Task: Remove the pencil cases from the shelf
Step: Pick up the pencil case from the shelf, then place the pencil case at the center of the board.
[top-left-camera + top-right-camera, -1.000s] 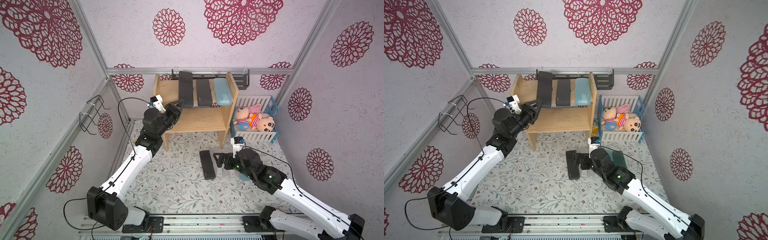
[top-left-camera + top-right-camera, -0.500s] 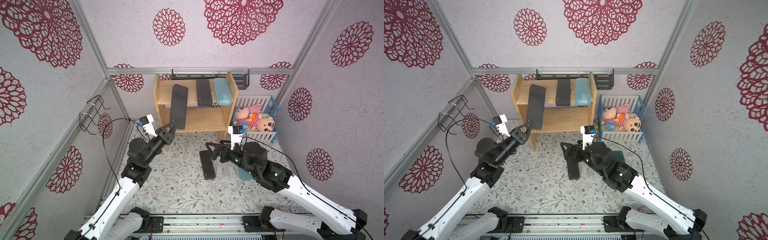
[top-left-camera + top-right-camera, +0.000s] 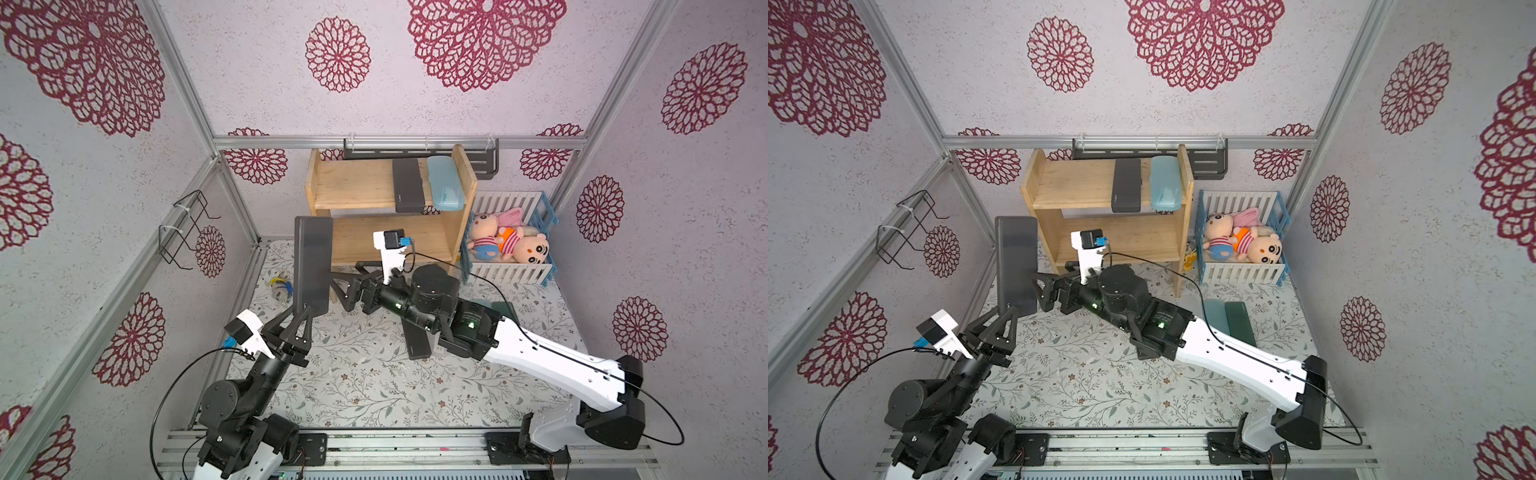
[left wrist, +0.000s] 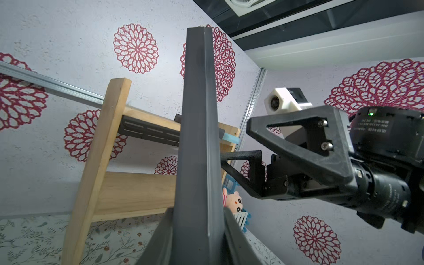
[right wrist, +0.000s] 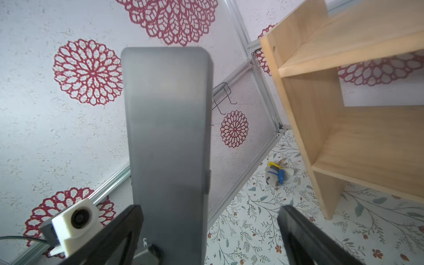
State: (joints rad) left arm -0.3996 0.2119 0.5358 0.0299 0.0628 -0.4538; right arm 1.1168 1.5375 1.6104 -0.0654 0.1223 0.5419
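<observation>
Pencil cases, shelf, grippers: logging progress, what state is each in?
held grey case: off the shelf, upright.
left gripper: shut on held grey case's lower end.
right gripper: open beside it.
shelf: standing.
shelved grey case: flat on top tier.
light blue case: flat on top tier.
floor grey case: flat, partly under right arm.

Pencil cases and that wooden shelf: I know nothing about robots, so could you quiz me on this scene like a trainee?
1. True or false: the left gripper holds a dark grey pencil case upright.
2. How many cases lie on the shelf, top tier?
3. The right gripper is: A open, B shut on the shelf, C hidden.
Key: 1 true. 2 two, a dark grey case and a light blue case. 3 A.
</observation>
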